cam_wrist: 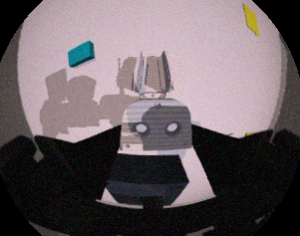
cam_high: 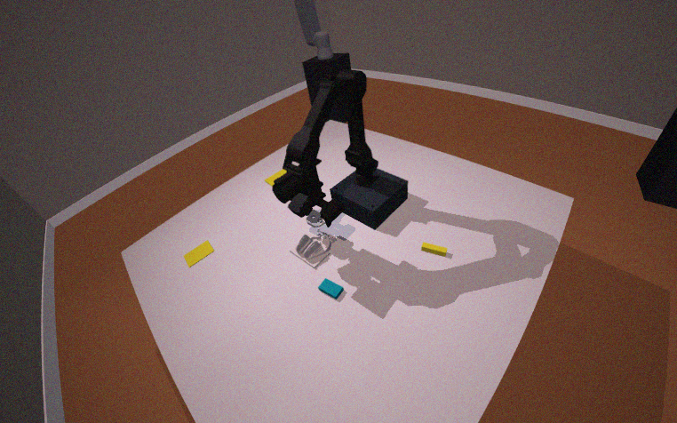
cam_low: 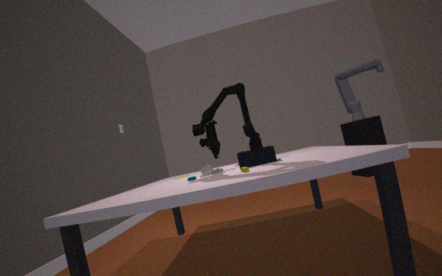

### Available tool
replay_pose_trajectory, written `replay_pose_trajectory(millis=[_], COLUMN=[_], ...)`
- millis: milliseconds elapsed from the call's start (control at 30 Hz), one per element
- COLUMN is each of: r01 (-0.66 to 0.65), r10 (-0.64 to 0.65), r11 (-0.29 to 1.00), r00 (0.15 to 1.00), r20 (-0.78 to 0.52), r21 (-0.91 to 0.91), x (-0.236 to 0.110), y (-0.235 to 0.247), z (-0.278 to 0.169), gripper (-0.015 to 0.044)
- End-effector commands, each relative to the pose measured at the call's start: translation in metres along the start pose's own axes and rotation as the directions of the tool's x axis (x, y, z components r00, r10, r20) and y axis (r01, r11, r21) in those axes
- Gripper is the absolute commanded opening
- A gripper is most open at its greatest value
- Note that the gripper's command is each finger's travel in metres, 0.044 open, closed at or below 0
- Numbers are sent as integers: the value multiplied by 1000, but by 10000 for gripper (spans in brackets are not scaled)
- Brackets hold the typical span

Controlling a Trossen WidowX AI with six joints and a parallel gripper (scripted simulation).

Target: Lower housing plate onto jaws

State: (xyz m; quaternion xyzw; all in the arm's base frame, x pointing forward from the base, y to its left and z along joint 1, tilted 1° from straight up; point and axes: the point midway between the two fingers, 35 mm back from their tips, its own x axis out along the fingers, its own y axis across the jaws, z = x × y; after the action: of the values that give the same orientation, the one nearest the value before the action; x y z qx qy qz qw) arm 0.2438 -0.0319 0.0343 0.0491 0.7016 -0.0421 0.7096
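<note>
Teal block (cam_high: pixel 330 288) (cam_low: pixel 191 178) (cam_wrist: pixel 81 54), lying flat; yellow block (cam_high: pixel 434 249) (cam_low: pixel 245 169), on the white table (cam_high: pixel 298 357) (cam_low: pixel 167 202). Grey arm (cam_high: pixel 307 21) (cam_low: pixel 345 90), mounted on a black pedestal (cam_high: pixel 309 78) (cam_low: pixel 363 131), beyond the table. White wall plate (cam_low: pixel 120 129).
</note>
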Motion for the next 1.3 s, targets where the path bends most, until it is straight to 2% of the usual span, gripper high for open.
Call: replay_pose_trajectory(millis=[0, 567, 1267], r01=[-5, -5, -5], r10=[5, 5, 5], r11=[1000, 1000, 1000], r00=[1000, 1000, 1000], r20=[1, 1, 1], r21=[-5, -5, -3], x=[0, 1, 36], y=[1, 1, 1], z=[0, 0, 2], gripper=[351, 351, 351])
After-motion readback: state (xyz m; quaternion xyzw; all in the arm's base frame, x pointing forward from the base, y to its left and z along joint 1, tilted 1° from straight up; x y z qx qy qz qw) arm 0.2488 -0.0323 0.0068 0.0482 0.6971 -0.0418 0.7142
